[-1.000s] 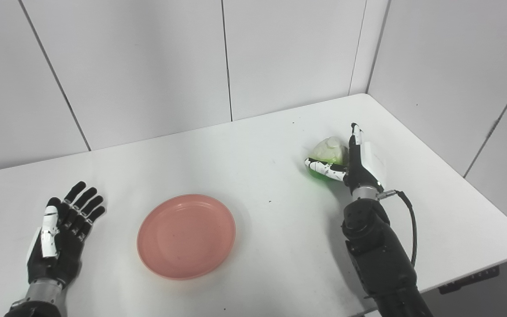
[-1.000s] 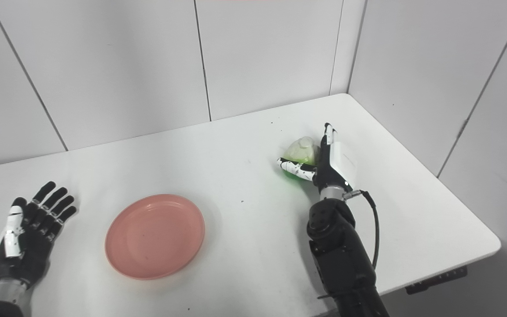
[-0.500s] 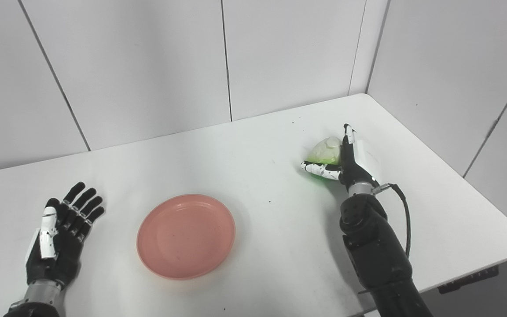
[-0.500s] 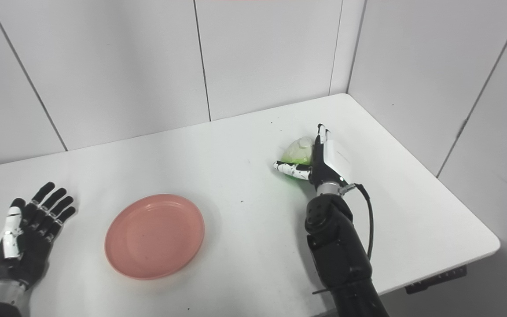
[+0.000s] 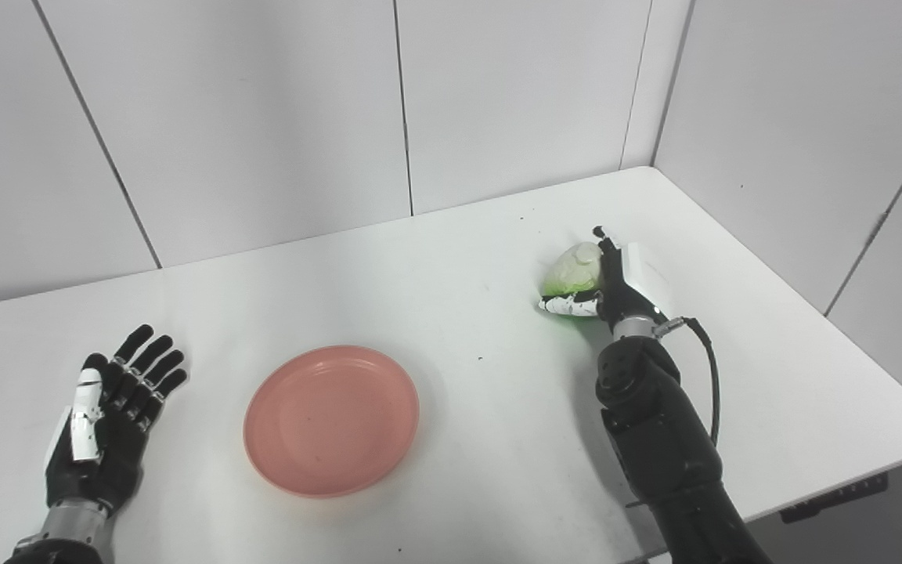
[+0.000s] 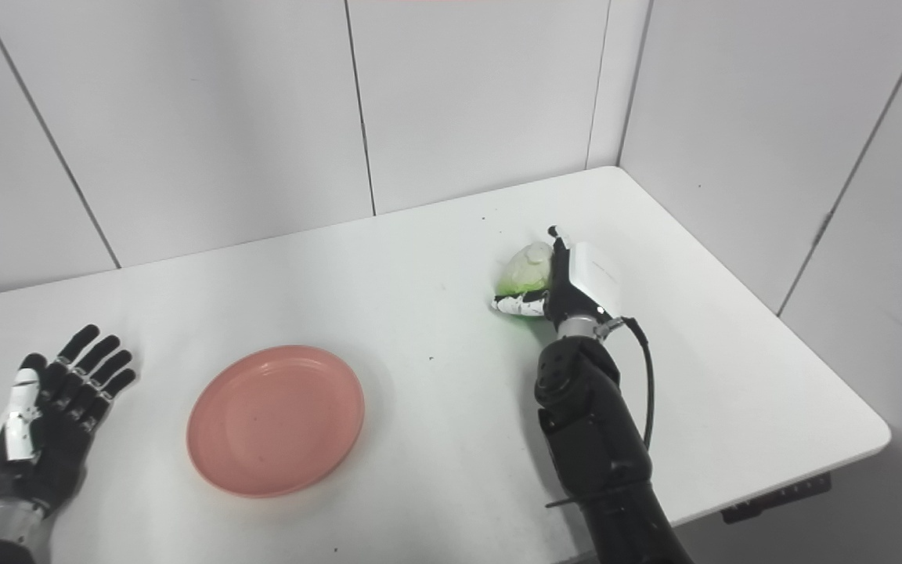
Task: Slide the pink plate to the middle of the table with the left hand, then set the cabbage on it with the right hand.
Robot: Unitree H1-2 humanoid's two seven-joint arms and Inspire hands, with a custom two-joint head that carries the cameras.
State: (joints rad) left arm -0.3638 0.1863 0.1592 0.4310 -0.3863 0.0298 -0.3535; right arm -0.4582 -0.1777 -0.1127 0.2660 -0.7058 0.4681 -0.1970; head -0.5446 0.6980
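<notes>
The right hand (image 5: 615, 286) is clasping the pale leafy cabbage (image 5: 572, 270); the left hand (image 5: 106, 423) is lying spread beside the smooth round pink plate (image 5: 331, 419).

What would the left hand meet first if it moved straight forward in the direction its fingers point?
The way looks free: the left hand points up-right over bare white table, passing left of the round pink plate, toward the grey wall. Depth is uncertain.

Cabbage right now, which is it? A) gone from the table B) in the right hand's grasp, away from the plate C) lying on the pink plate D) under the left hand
B: the cabbage sits between the thumb and fingers of the right hand at the table's right side, well apart from the pink plate, which is bare; the left hand lies open at the far left.
</notes>
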